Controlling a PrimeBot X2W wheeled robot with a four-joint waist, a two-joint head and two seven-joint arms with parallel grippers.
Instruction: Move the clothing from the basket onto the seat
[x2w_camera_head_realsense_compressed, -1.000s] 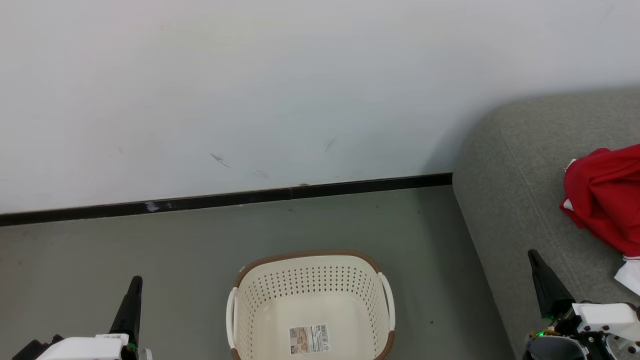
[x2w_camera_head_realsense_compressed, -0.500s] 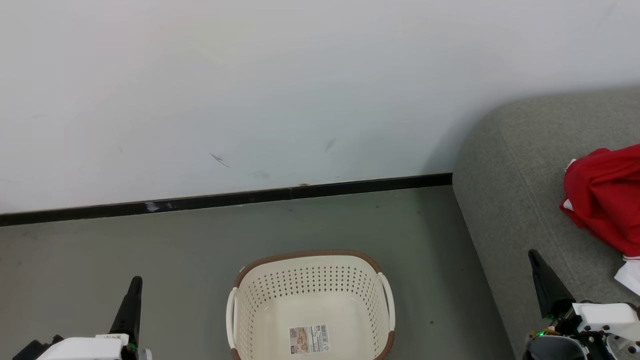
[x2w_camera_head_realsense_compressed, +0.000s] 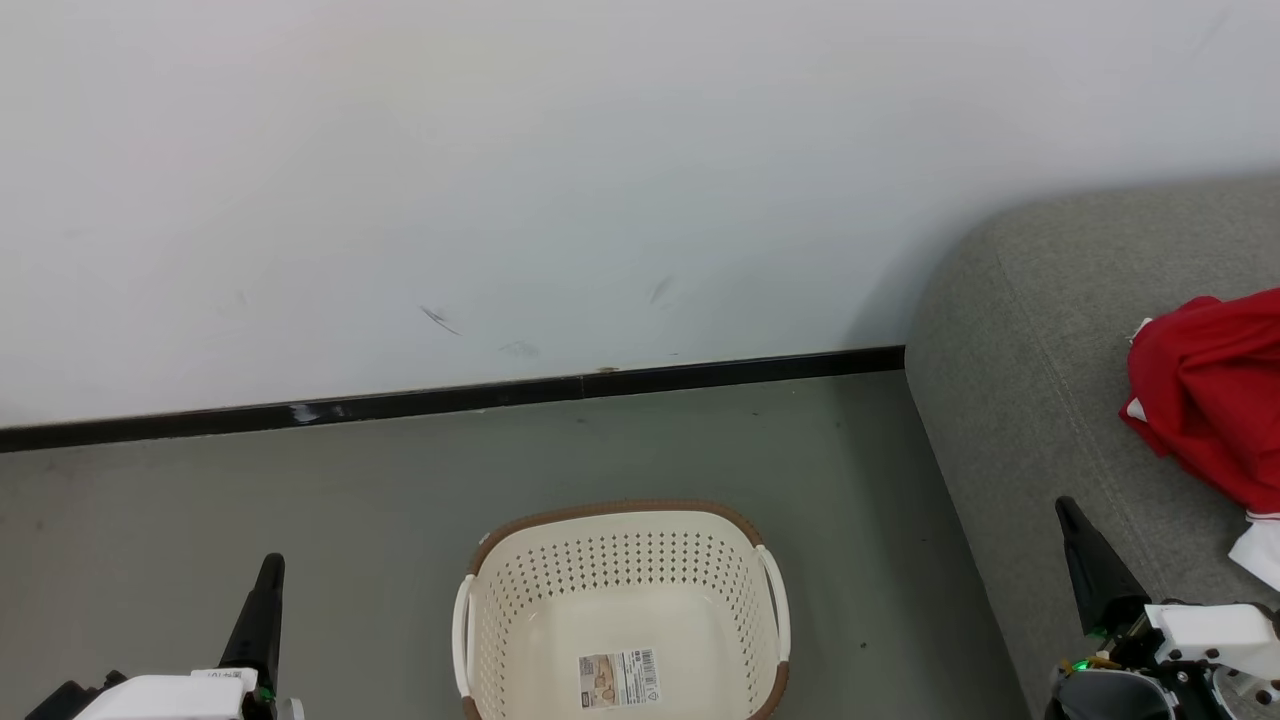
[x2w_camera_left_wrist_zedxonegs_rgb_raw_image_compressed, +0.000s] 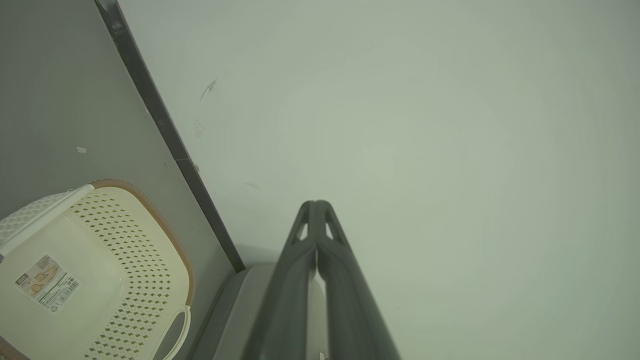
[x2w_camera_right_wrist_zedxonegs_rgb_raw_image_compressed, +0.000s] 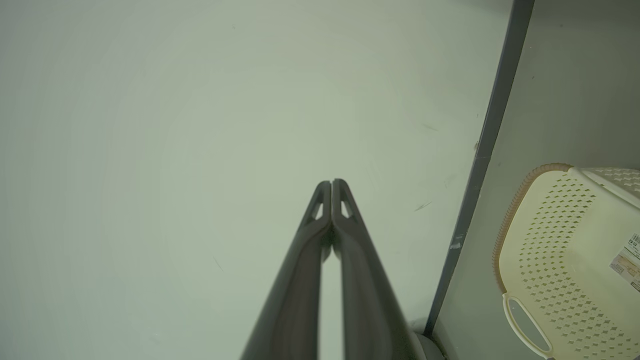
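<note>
The cream basket (x2w_camera_head_realsense_compressed: 620, 560) stands on the floor at the bottom centre of the head view, holding nothing but the label (x2w_camera_head_realsense_compressed: 618, 678) on its floor. It also appears in the left wrist view as the basket (x2w_camera_left_wrist_zedxonegs_rgb_raw_image_compressed: 125, 260) and in the right wrist view as the basket (x2w_camera_right_wrist_zedxonegs_rgb_raw_image_compressed: 555, 240). Red clothing (x2w_camera_head_realsense_compressed: 1210, 390) with white parts lies bunched on the grey seat (x2w_camera_head_realsense_compressed: 1040, 330) at the right edge. My left gripper (x2w_camera_head_realsense_compressed: 270, 566) is shut at lower left, left of the basket. My right gripper (x2w_camera_head_realsense_compressed: 1066, 508) is shut at lower right, over the seat's front part. Both hold nothing.
A white wall (x2w_camera_head_realsense_compressed: 500, 180) with a black skirting strip (x2w_camera_head_realsense_compressed: 450, 398) runs behind the basket. Grey floor (x2w_camera_head_realsense_compressed: 300, 490) lies between the wall, the basket and the seat.
</note>
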